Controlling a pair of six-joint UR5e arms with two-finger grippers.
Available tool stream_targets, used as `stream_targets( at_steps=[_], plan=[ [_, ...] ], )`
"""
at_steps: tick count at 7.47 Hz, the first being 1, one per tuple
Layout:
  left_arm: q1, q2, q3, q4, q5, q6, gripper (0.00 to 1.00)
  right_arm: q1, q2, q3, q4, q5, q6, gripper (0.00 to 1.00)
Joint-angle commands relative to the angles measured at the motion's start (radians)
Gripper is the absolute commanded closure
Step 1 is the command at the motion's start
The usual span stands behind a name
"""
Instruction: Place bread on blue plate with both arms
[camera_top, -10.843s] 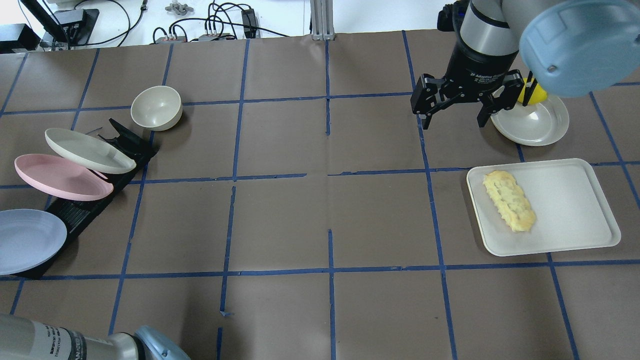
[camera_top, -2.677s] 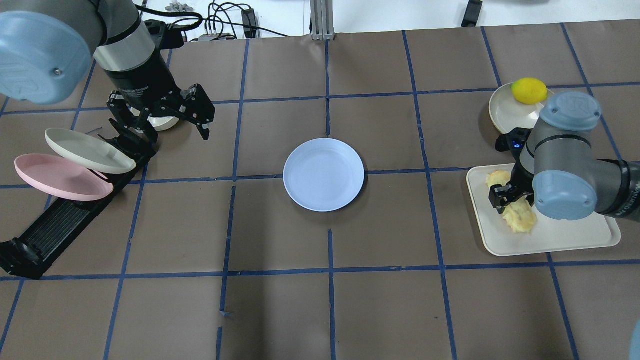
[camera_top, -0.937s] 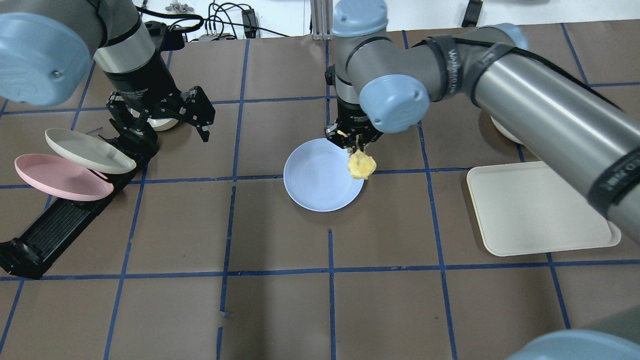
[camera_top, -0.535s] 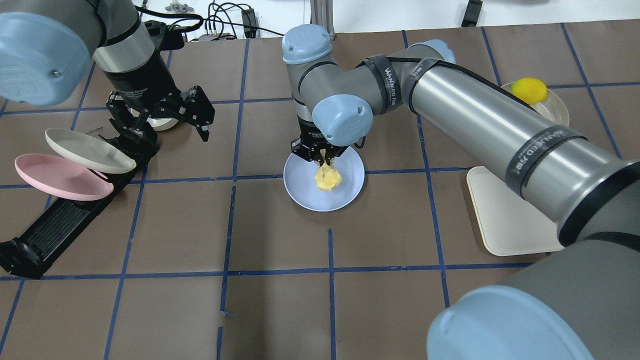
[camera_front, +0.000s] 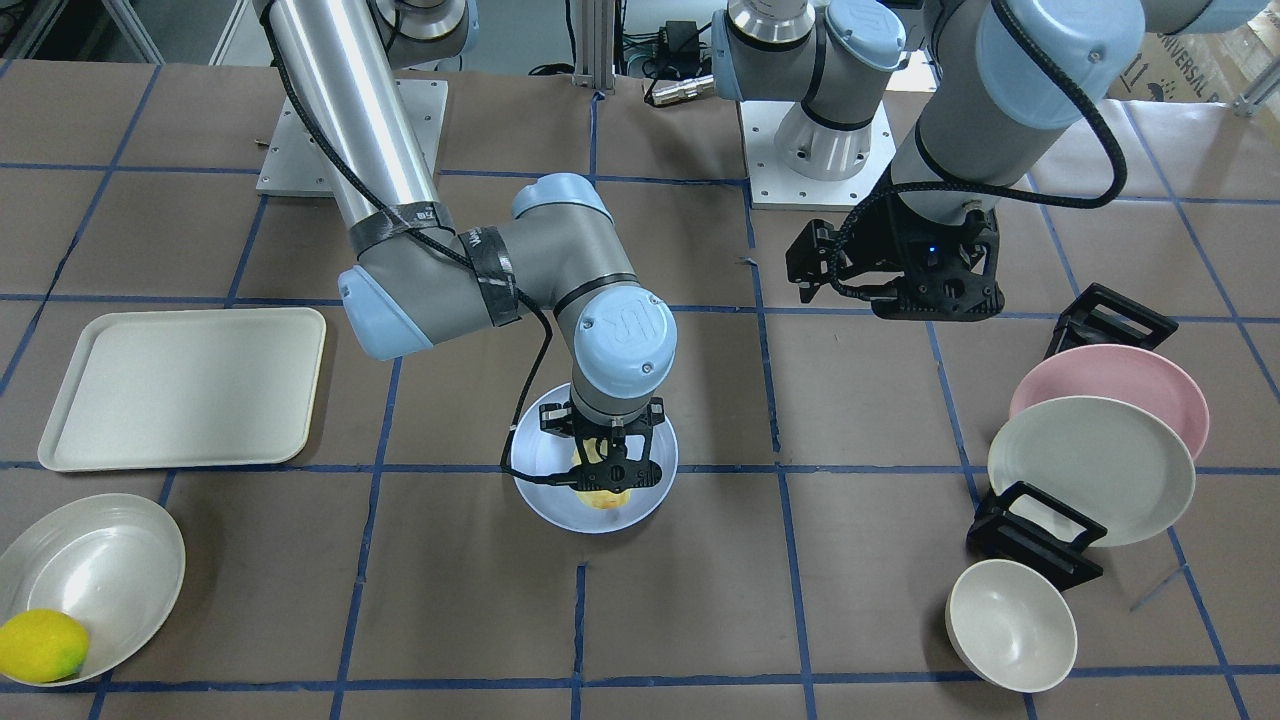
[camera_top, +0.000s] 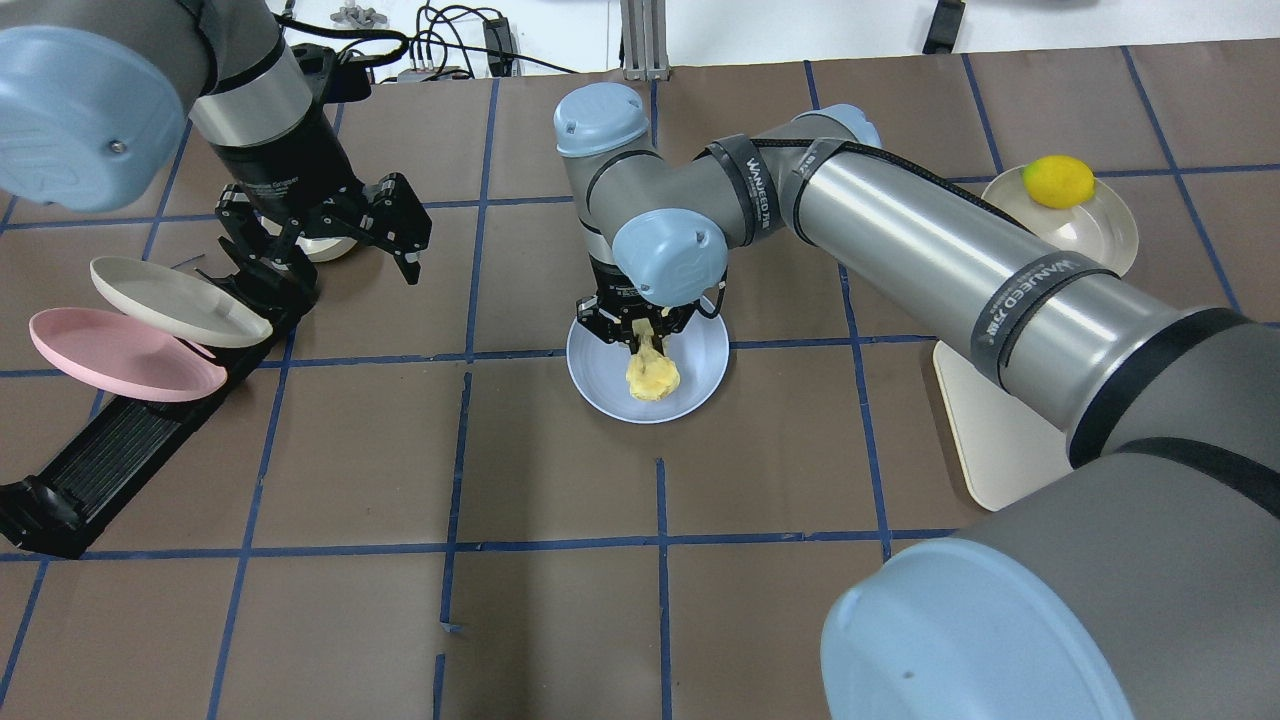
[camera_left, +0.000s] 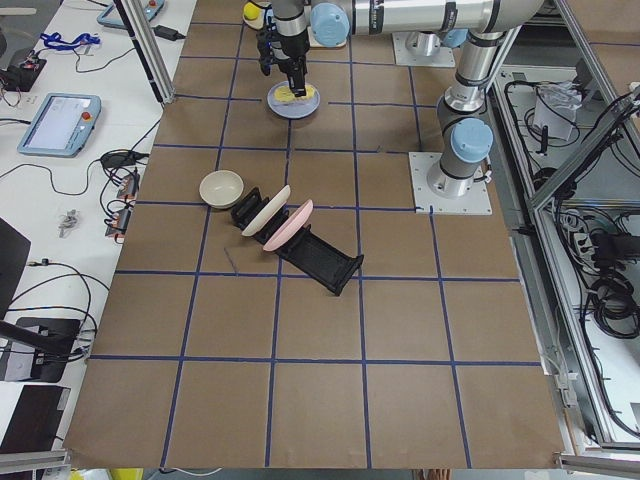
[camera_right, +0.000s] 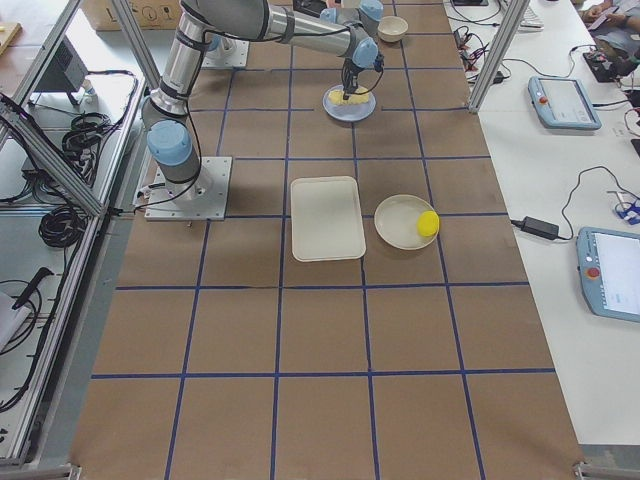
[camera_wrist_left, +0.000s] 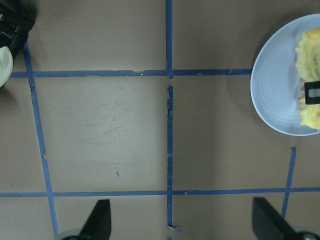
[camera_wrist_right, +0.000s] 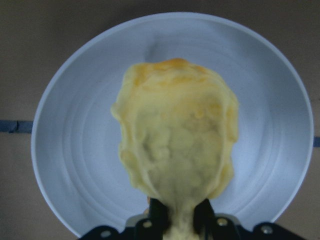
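Note:
The blue plate (camera_top: 695, 380) lies at the table's middle; it also shows in the front view (camera_front: 645, 505), the left wrist view (camera_wrist_left: 275, 95) and the right wrist view (camera_wrist_right: 75, 150). My right gripper (camera_top: 640, 328) is shut on the middle of the pale-yellow bread (camera_top: 652, 374) and holds it over the plate. The loaf (camera_wrist_right: 175, 140) hangs from the jaws over the plate's middle; I cannot tell whether it touches. My left gripper (camera_top: 320, 255) is open and empty, to the left near the dish rack, with its fingertips (camera_wrist_left: 102, 217) wide apart.
A black dish rack (camera_top: 110, 450) at the left holds a pink plate (camera_top: 120, 355) and an off-white plate (camera_top: 170, 300). A bowl (camera_front: 1010, 625) stands by the end of the dish rack. At the right are a bare white tray (camera_top: 990, 430) and a lemon (camera_top: 1058, 182) on an off-white plate (camera_top: 1100, 235).
My right gripper carried the bread from the tray to over the blue plate and, in the last half second, sank a little lower. The left arm has moved and is higher now.

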Motion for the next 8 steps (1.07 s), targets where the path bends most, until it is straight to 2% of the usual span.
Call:
stream_targets(
  at_steps=[1, 4, 5, 7, 8],
  plan=[
    [0.000, 0.000, 0.000, 0.000, 0.002, 0.000, 0.00, -0.032, -0.063, -0.027, 0.078, -0.001, -0.008, 0.00],
    [0.000, -0.002, 0.000, 0.000, 0.000, -0.002, 0.00, -0.109, -0.100, -0.066, 0.112, -0.005, -0.031, 0.00],
    [0.000, -0.006, 0.000, 0.001, -0.003, -0.008, 0.00, -0.188, -0.134, -0.102, 0.192, -0.008, -0.086, 0.00],
    [-0.002, -0.006, 0.000, 0.001, -0.003, -0.011, 0.00, -0.346, -0.270, -0.118, 0.338, -0.006, -0.284, 0.00],
    [-0.002, -0.006, 0.001, 0.001, -0.003, -0.011, 0.00, -0.400, -0.330, -0.112, 0.358, -0.003, -0.314, 0.00]
  ],
)
